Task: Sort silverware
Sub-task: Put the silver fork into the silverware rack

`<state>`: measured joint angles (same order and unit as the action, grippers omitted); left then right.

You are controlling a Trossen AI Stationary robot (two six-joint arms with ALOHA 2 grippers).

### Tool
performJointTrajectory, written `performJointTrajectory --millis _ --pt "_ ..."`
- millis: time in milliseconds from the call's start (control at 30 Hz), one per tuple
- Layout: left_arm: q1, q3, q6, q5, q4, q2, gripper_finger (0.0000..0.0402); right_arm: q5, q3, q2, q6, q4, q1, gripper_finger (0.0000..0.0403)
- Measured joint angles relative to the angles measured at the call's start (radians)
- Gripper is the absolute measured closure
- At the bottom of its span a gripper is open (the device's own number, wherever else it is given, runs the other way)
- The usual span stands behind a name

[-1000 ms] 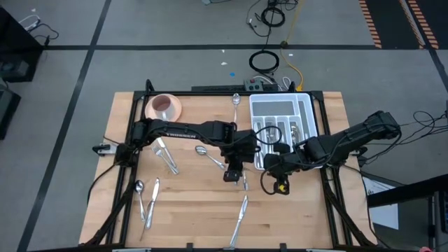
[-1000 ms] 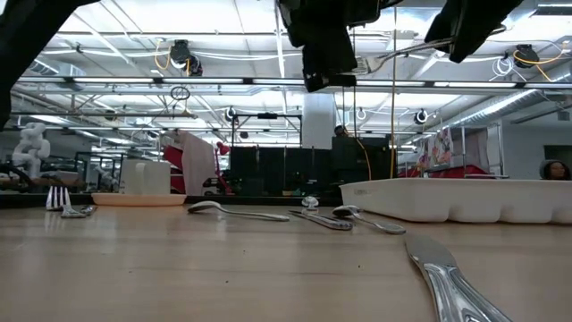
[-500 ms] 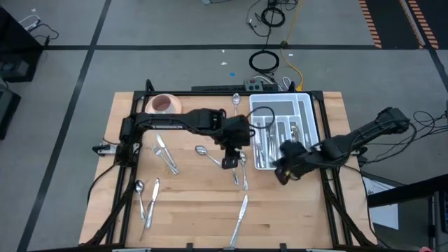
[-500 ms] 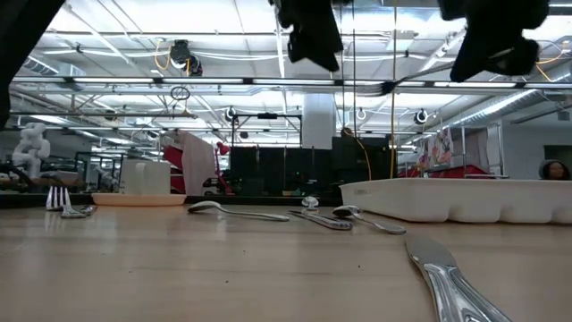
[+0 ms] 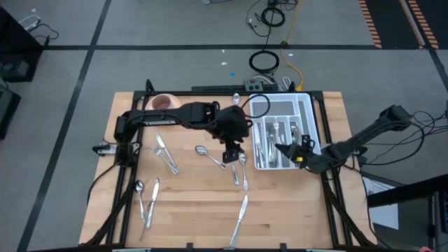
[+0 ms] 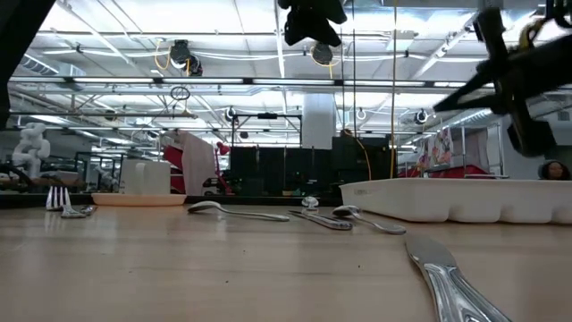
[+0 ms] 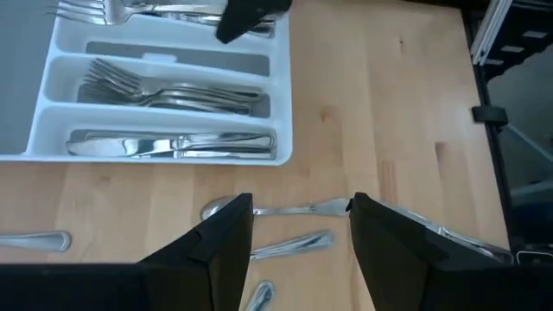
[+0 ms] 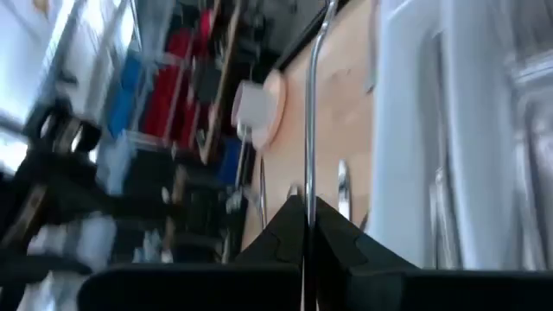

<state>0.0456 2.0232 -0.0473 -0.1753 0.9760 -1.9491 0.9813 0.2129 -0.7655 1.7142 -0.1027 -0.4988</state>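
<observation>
Slim, shiny silverware [image 5: 148, 199] lies scattered over the wooden surface [image 5: 189, 217]: forks and spoons at the left, a spoon near the middle, a knife [image 5: 239, 218] toward the front edge, and sorted forks and knives in the compartments of the white tray [image 5: 306, 112]. The left end effector [image 5: 232, 155] hangs above the surface just beside the tray with its fingers partly open and nothing between them. The right end effector [image 5: 292, 154], over the tray's front end, is clamped on a thin bright handle [image 8: 312, 95].
</observation>
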Motion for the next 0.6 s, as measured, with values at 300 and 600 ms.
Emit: performJointTrajectory --millis 300,600 --pt "0.002 0.0 -0.001 0.0 -0.002 0.0 0.0206 -0.092 -0.046 -0.049 0.172 0.003 0.042 0.0403" --pt "0.001 0.0 -0.002 -0.001 -0.063 0.0 0.0206 -0.139 -0.046 -0.056 0.383 0.04 0.064 0.0403"
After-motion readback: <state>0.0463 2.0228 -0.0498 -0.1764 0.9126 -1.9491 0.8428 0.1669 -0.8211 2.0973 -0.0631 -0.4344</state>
